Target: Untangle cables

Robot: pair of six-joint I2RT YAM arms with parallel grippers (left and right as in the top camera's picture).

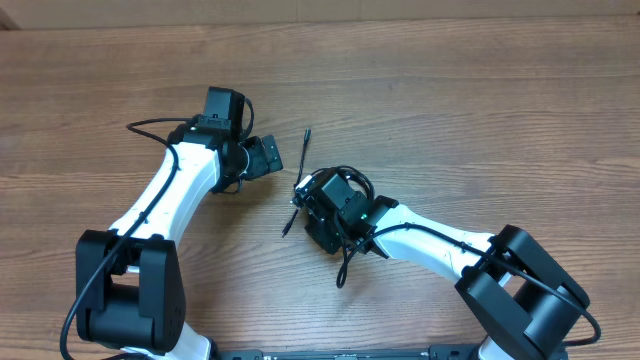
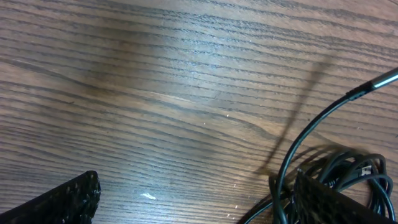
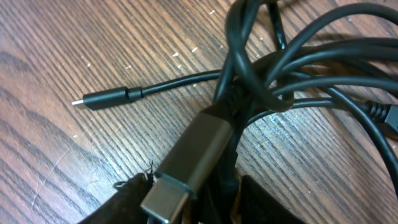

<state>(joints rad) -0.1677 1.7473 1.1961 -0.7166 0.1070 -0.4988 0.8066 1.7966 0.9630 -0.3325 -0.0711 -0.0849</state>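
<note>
On the wooden tabletop (image 1: 450,90), the left end effector (image 1: 268,158) sits left of centre with its jaws spread wide and nothing between them. In its wrist view one dark finger (image 2: 68,199) shows at the lower left and the other at the lower right, with bare wood between. Just to its right lie the cables (image 1: 348,176), a black tangle of loops near the middle of the tabletop. One loose strand runs up and away to a small plug (image 1: 307,135), and another trails down to the left (image 1: 287,228). The right end effector (image 1: 312,200) is on top of this tangle. Its wrist view shows the jaws drawn narrow on either side of a grey plug (image 3: 186,168) whose cord runs up into the knot. I cannot tell whether they actually pinch it. A thin strand with a slim connector (image 3: 99,98) lies flat on the wood to the left of the knot.
</note>
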